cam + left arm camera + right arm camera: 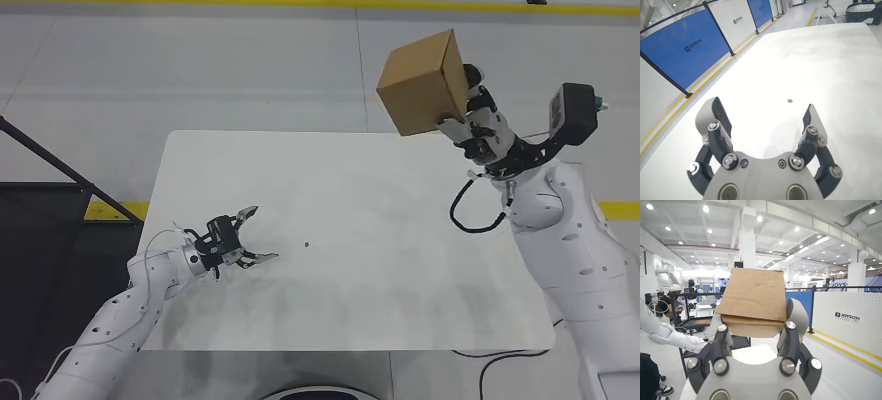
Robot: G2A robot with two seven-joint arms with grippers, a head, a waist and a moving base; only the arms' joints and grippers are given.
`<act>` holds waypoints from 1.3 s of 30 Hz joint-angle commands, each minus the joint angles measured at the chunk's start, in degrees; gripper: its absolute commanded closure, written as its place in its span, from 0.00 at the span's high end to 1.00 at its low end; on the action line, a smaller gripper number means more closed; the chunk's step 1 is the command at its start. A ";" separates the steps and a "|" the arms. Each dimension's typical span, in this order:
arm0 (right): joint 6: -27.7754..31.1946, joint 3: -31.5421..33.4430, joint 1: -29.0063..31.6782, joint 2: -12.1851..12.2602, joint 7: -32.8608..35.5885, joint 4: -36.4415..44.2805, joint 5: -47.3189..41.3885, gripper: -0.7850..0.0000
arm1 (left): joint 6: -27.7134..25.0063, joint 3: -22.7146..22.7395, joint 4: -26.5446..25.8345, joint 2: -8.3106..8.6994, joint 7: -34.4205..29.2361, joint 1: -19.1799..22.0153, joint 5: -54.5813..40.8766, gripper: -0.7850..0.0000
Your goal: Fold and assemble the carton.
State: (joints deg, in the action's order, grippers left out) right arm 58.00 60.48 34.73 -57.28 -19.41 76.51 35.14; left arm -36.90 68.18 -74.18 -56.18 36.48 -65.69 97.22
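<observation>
The brown carton is folded into a box shape and held in the air past the table's far right corner. My right gripper is shut on it. In the right wrist view the carton fills the space between the two fingers, which clamp its lower flaps. My left gripper hovers low over the near left part of the white table, open and empty. In the left wrist view its black ribbed pads stand wide apart above the bare tabletop.
A tiny brown scrap lies on the table near its middle, seen ahead of the left gripper as the scrap. Blue and white fence panels stand beyond the table's far side. A black cart stands behind the carton.
</observation>
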 commanded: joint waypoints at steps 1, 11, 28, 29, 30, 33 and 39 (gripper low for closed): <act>0.00 -0.06 0.08 0.12 0.53 0.82 0.52 0.00 | 0.06 0.02 0.01 0.01 -0.03 -0.03 -0.10 1.00; -0.89 3.52 2.58 1.68 1.15 9.93 21.39 0.00 | 0.39 0.08 -0.09 0.00 -0.27 -0.14 -0.36 1.00; -19.73 11.67 15.43 3.23 8.46 32.00 45.01 0.00 | 0.39 0.08 -0.09 0.00 -0.27 -0.14 -0.36 1.00; -19.99 11.97 15.89 3.26 8.47 32.43 45.22 0.00 | 0.39 0.08 -0.09 0.00 -0.27 -0.14 -0.36 1.00; -20.24 12.40 16.40 3.30 8.40 32.78 45.36 0.00 | 0.39 0.08 -0.09 0.00 -0.27 -0.14 -0.36 1.00; -20.21 13.07 17.31 3.33 8.39 32.72 44.51 0.00 | 0.39 0.08 -0.09 0.00 -0.27 -0.14 -0.36 1.00; -17.40 13.75 17.89 3.23 8.77 29.14 38.15 0.00 | 0.39 0.08 -0.09 0.00 -0.27 -0.14 -0.36 1.00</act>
State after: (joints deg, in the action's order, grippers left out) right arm 40.44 74.09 52.61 -54.03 -10.94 106.45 74.27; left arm -36.50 68.26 -74.27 -56.17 36.20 -65.83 96.86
